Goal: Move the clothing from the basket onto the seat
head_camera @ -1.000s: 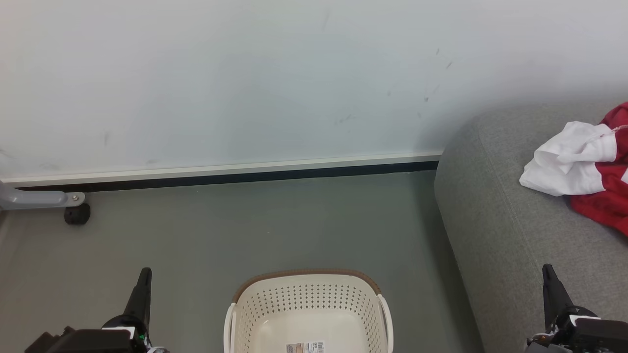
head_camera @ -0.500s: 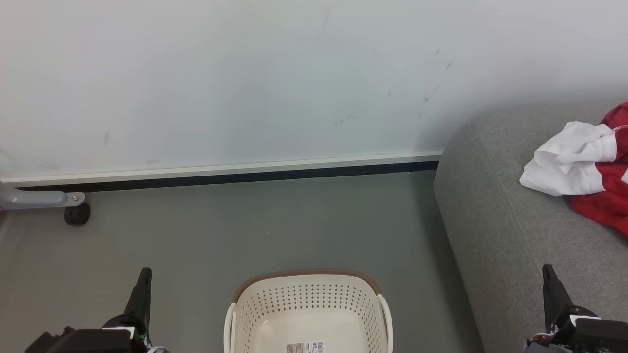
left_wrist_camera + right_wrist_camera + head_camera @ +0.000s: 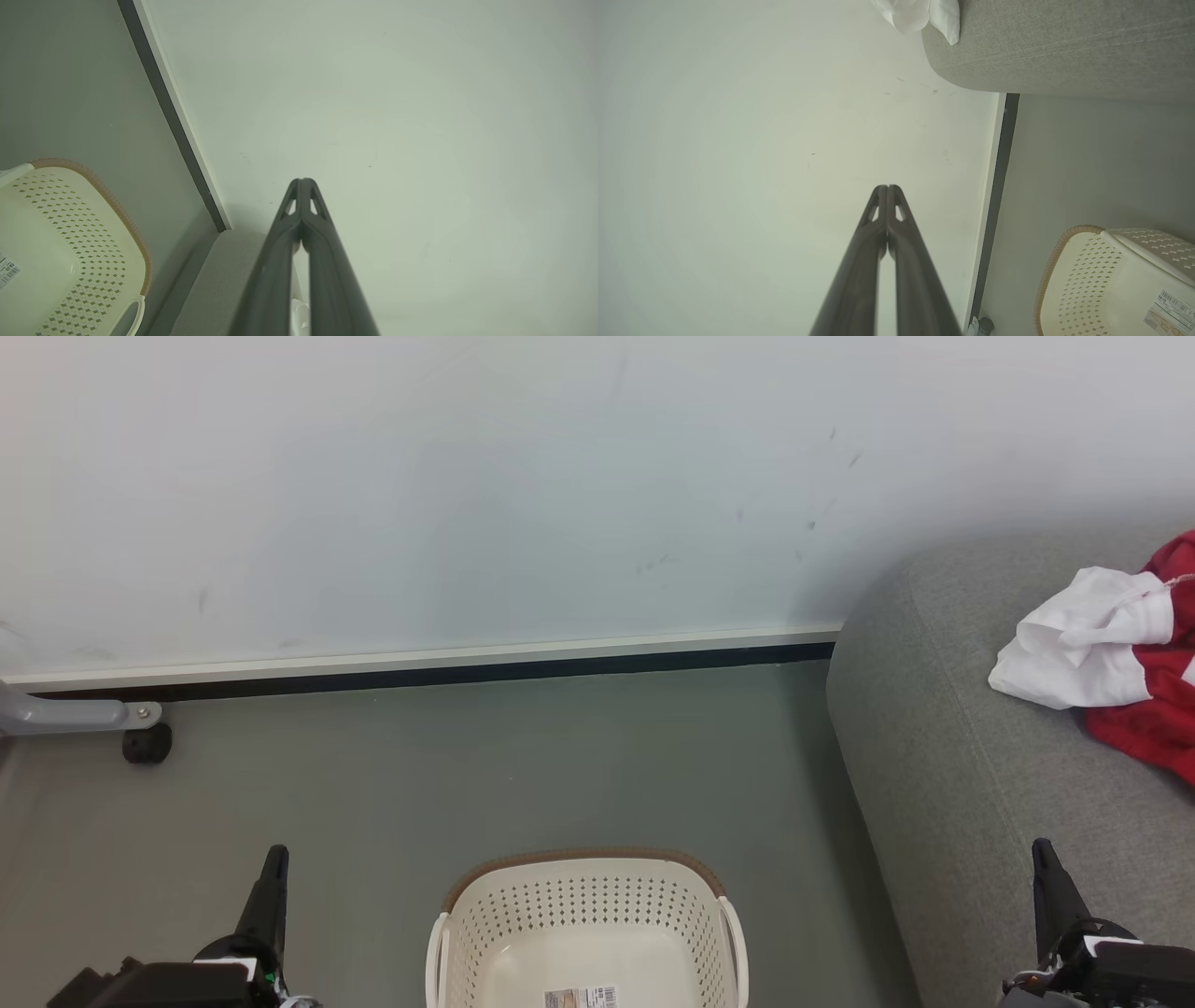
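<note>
The red and white clothing (image 3: 1116, 653) lies bunched on the grey seat (image 3: 971, 775) at the right edge of the head view; a white fold of the clothing (image 3: 920, 14) peeks in at the top of the right wrist view. The cream basket (image 3: 586, 929) stands on the floor at bottom centre, with nothing but a label sticker inside. My left gripper (image 3: 274, 855) is shut at the lower left, off the basket's left side. Over the seat's front part, my right gripper (image 3: 1042, 848) is shut and holds nothing. The basket (image 3: 70, 252) and the basket (image 3: 1111, 280) also show from each wrist.
A pale wall with a white and black skirting (image 3: 429, 665) runs behind the grey floor (image 3: 485, 765). A grey metal leg with a black caster (image 3: 147, 743) stands at the far left by the wall.
</note>
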You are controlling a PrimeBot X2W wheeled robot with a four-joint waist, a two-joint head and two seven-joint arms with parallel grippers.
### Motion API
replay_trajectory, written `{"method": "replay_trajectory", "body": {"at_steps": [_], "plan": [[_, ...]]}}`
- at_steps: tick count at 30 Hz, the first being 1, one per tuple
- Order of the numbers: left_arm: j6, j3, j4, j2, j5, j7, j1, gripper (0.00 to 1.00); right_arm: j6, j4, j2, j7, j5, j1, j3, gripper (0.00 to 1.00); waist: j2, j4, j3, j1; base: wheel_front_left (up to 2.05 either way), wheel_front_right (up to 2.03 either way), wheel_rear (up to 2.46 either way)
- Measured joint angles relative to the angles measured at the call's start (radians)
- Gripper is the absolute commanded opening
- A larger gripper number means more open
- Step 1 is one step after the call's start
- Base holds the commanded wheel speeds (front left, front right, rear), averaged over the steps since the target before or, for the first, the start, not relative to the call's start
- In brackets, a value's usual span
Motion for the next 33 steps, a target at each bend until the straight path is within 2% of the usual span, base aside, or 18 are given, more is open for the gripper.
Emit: {"method": "replay_trajectory", "body": {"at_steps": [33], "plan": [[0.000,0.000,-0.003,0.000,0.000,0.000,0.000,0.00,0.000,0.000,0.000,0.000,0.000,0.000,0.000,0.00,0.0001,0.000,0.000,0.0000,0.00,0.00,0.00]]}}
